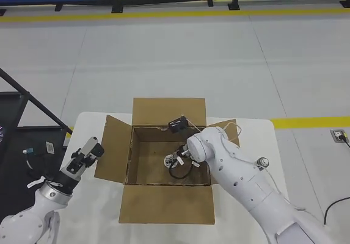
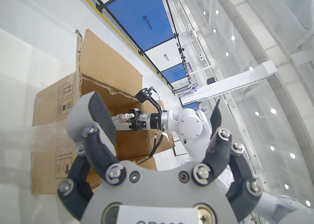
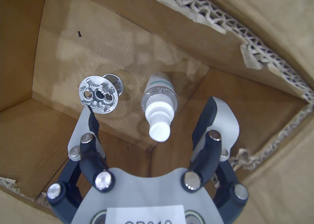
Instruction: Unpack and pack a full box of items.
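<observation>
- Jaws of the right gripper [image 3: 152, 112] stand wide apart and hold nothing. It hangs inside the open brown cardboard box [image 3: 24, 63], pointing down at the box floor.
- Jaws of the left gripper [image 2: 155, 102] are also spread wide and are empty.
- A clear plastic spray bottle [image 3: 159, 92] with a white nozzle stands on the box floor, nozzle up. From the right wrist view it sits between the two spread fingers [image 3: 215, 117], with a gap on each side.
- A silver metal spool [image 3: 99, 94] with round flanges stands on end just beside the bottle, apart from it. One fingertip overlaps its rim in the right wrist view, and whether they touch cannot be told.
- A small dark screw [image 3: 79, 34] lies alone on the box floor, well apart from the bottle and the spool.
- In the top view the box [image 1: 165, 204] stands in the middle of the white table [image 1: 254, 131] with all four flaps folded outward. Its inner edges are torn, and the corrugated layer shows.
- The right gripper [image 1: 178, 161] reaches into the box from the table's right side, over about the middle of the box floor.
- The left gripper [image 1: 89, 149] hovers outside the box, over the table just beside the left flap, and points toward the box.
</observation>
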Tool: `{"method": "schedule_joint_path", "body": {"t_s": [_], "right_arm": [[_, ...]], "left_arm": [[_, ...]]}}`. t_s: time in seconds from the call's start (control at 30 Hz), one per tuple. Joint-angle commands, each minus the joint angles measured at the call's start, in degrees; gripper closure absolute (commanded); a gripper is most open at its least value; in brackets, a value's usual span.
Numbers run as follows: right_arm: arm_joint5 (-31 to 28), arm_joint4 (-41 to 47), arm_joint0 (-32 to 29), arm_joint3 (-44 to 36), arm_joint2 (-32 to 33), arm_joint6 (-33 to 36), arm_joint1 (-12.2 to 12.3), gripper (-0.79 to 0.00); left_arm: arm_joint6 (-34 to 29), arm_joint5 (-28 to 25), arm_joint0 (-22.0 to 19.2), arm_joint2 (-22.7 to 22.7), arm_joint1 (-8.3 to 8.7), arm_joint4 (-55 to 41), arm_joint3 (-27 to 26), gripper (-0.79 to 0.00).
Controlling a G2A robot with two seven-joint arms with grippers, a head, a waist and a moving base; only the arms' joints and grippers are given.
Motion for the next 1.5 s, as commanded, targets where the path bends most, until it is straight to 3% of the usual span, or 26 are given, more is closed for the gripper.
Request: {"method": "schedule_joint_path", "body": {"t_s": [0.0, 0.1, 0.17, 0.27, 0.43, 0.53, 0.7, 0.87, 1.03, 1.33, 1.47], "right_arm": [[-0.4, 0.6, 0.3, 1.9, -0.2, -1.1, -0.5, -0.425], [-0.2, 0.9, 0.6, 4.0, -0.6, -3.3, -1.2, -0.317], [-0.2, 1.0, 0.8, 4.9, -0.8, -4.3, -1.6, -0.135], [0.6, 0.6, 1.2, 5.3, -1.0, -5.3, -2.1, 0.000], [2.0, -1.5, 0.6, 1.2, -0.1, -4.5, -1.8, 0.000], [4.1, -4.9, -1.9, -7.1, 1.4, -2.3, -0.6, 0.000], [8.4, -17.1, -13.2, -34.3, 7.8, 7.6, 3.6, 0.000], [6.6, -29.4, -28.9, -64.6, 17.4, 16.9, 7.2, 0.000], [8.5, -38.3, -41.4, -81.1, 26.7, 22.0, 8.7, 0.000], [7.6, -26.8, -58.7, -81.5, 44.3, 15.0, 9.5, 0.000], [7.6, -19.7, -64.8, -79.5, 48.5, 7.1, 9.4, 0.000]], "left_arm": [[0.0, 0.0, 0.0, 0.0, 0.00, 0.0, 0.0, -0.785], [0.0, 0.0, 0.0, 0.0, 0.00, 0.0, 0.0, -0.785], [0.0, 0.0, 0.0, 0.0, 0.00, 0.0, 0.0, -0.785], [0.0, 0.0, 0.0, 0.0, 0.00, 0.0, 0.0, -0.785], [0.0, 0.0, 0.0, 0.0, 0.00, 0.0, 0.0, -0.785], [0.0, 0.0, 0.0, 0.0, 0.00, 0.0, 0.0, -0.785], [0.0, 0.0, 0.0, 0.0, 0.00, 0.0, 0.0, -0.785], [0.0, 0.0, 0.0, 0.0, 0.00, 0.0, 0.0, -0.785], [0.0, 0.0, 0.0, 0.0, 0.00, 0.0, 0.0, -0.785], [0.0, 0.0, 0.0, 0.0, 0.00, 0.0, 0.0, -0.785], [0.0, 0.0, 0.0, 0.0, 0.00, 0.0, 0.0, -0.785]]}}
